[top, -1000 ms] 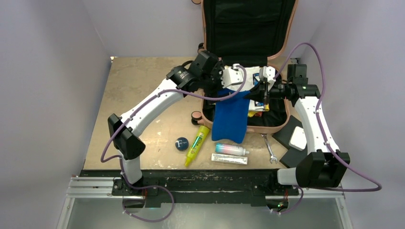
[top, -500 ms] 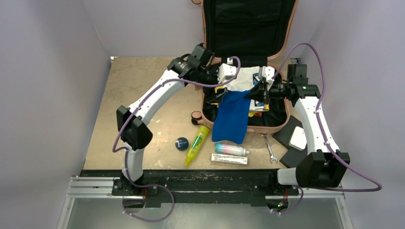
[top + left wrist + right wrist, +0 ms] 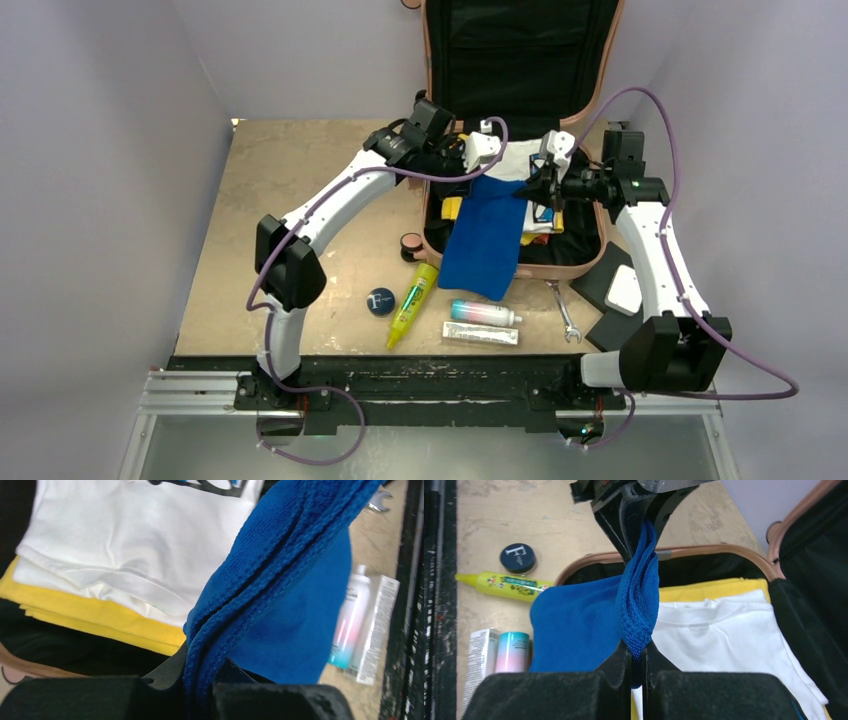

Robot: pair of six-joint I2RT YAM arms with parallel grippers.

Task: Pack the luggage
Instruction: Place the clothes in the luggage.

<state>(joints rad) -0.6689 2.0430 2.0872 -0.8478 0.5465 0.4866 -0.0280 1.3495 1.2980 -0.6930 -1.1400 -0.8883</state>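
Note:
The luggage (image 3: 562,272), a salmon-pink suitcase, lies open at the far middle of the table with its black-lined lid (image 3: 520,50) standing up. Inside it a white T-shirt (image 3: 522,160) rests on a yellow garment (image 3: 90,622). A blue towel (image 3: 485,240) hangs over the suitcase's near rim (image 3: 589,560). My left gripper (image 3: 202,685) is shut on the towel's bunched left top corner. My right gripper (image 3: 637,665) is shut on the right top corner. The towel's upper edge (image 3: 639,595) stretches between the two grippers above the shirts.
On the table near the suitcase lie a yellow tube (image 3: 413,303), a round dark tin (image 3: 380,301), a pastel bottle (image 3: 483,313), a boxed tube (image 3: 480,334) and a wrench. Black square pads (image 3: 612,295) sit at right.
My left arm reached further in over the suitcase and its gripper went from open to shut on the towel's left corner. The right gripper kept its hold and stayed at about the same height.

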